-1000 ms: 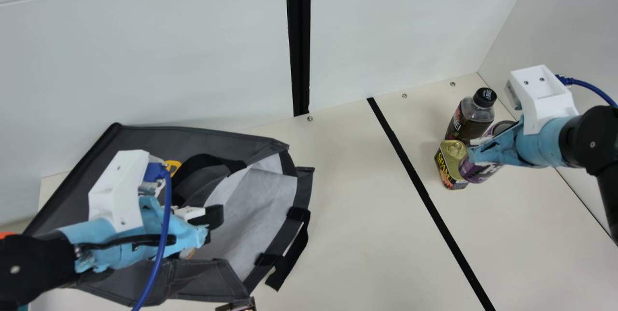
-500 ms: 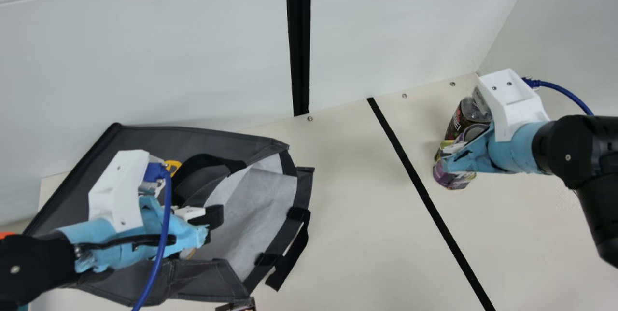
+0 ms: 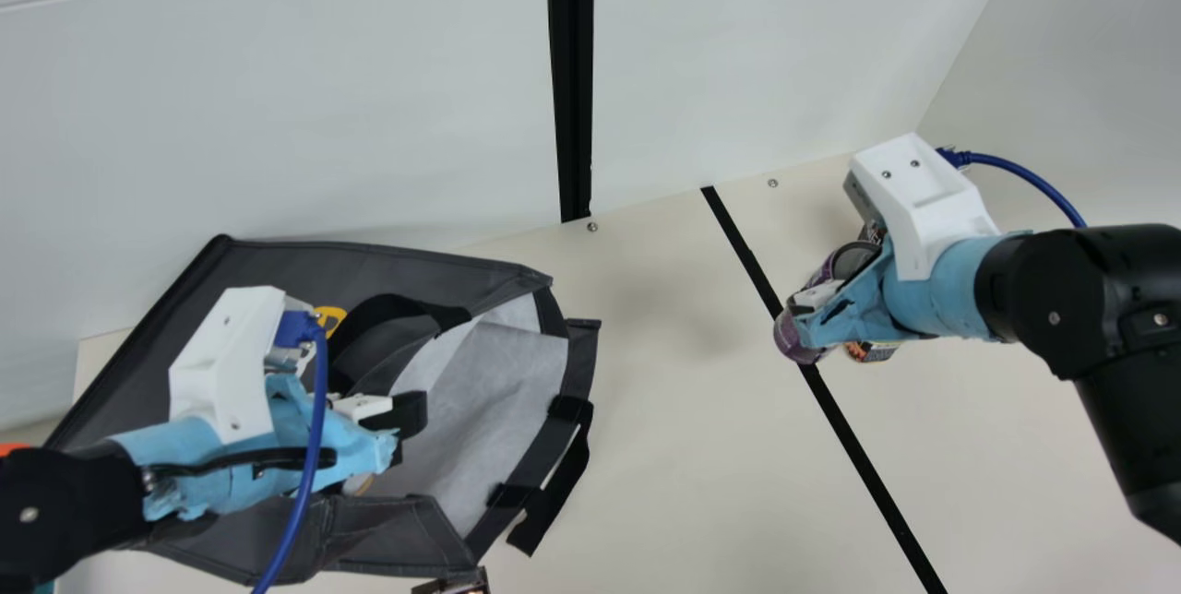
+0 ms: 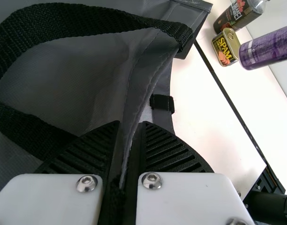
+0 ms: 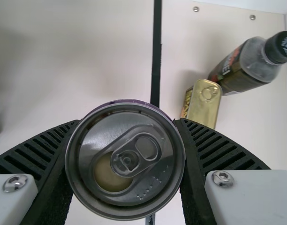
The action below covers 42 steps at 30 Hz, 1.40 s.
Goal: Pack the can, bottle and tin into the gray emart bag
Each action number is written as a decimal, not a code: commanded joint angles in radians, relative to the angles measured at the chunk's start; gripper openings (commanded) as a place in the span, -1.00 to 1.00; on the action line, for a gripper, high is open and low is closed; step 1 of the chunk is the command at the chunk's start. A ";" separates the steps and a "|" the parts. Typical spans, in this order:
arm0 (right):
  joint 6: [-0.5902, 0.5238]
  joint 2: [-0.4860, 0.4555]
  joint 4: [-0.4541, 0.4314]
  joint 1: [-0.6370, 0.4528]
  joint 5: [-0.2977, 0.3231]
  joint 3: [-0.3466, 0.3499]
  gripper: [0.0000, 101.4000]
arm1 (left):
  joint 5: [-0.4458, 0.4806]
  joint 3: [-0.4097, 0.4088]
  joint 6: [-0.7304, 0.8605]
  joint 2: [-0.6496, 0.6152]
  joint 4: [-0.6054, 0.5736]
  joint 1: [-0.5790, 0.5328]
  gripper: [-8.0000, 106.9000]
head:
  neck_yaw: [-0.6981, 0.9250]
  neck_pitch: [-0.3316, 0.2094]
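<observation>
Clearly held, the purple can [image 3: 799, 338] is between the two fingers of the right gripper [image 3: 814, 310], off the table and over the black line [image 3: 863, 451] in the main view. The right wrist view looks onto its round silver lid [image 5: 148, 190], ring tab included, with a ribbed finger pressed to either side of the can.

Just beside each other, on the same side of the black line as the right arm, are the tin [image 5: 203, 108] and the bottle [image 5: 239, 70]. The tin is gold on top with a pull ring, and the bottle has a black cap [image 5: 280, 47] and dark contents. The main view has both partly hidden behind the right gripper.

Well apart from them, on the left side of the table [image 3: 674, 474], the gray emart bag [image 3: 277, 276] lies with its mouth open toward the middle, the pale lining [image 3: 503, 373] in sight. The left gripper [image 3: 399, 423] is clamped on it: in the left wrist view, a fold of its fabric is pinched between the ribbed fingers. One black handle [image 4: 82, 21] loops across the cloth near them, and a short black strap [image 3: 561, 474] hangs off the mouth's edge.
</observation>
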 commanded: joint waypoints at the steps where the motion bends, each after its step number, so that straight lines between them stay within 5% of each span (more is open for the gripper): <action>1: 0.005 -0.004 -0.003 0.021 0.000 0.005 -1.00 | 0.000 0.000 0.000 0.000 0.000 0.000 -0.68 | -0.001 -0.023; 42: 0.121 -0.072 -0.070 0.438 0.039 0.073 -1.00 | 0.000 0.000 0.000 0.000 0.000 0.000 -0.68 | -0.001 -0.023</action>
